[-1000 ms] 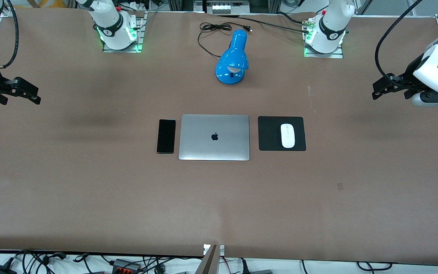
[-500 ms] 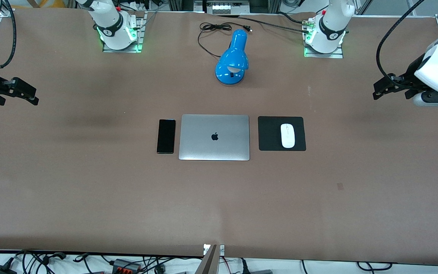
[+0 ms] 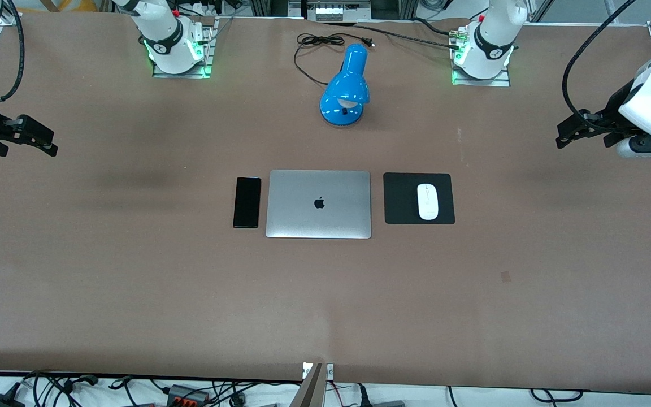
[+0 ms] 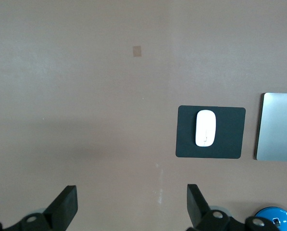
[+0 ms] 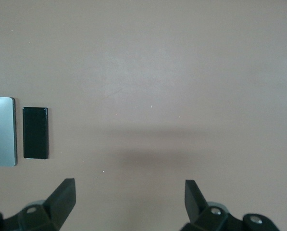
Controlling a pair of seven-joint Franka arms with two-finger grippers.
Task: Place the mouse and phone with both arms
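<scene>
Mouse (image 3: 428,201): rested on black mat (image 3: 402,199), at laptop's (image 3: 319,203) 3 o'clock.
Phone (image 3: 247,202): laid at laptop's 9 o'clock.
Left gripper (image 3: 568,133): raised, fingers spread, nothing held.
Right gripper (image 3: 40,137): raised, fingers spread, nothing held.

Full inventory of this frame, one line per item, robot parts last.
mouse: 1, white, on the mat.
phone: 1, black, flat beside the laptop, toward the right arm's end.
laptop: 1, silver, closed, mid-table.
mat: 1, black, beside the laptop, toward the left arm's end.
lamp: 1, blue, farther from the front camera than the laptop.
cord: 1, black, coiled by the lamp.
table: 1, brown.
left gripper: 1, black, open, over the table's left-arm end.
right gripper: 1, black, open, over the right-arm end.
</scene>
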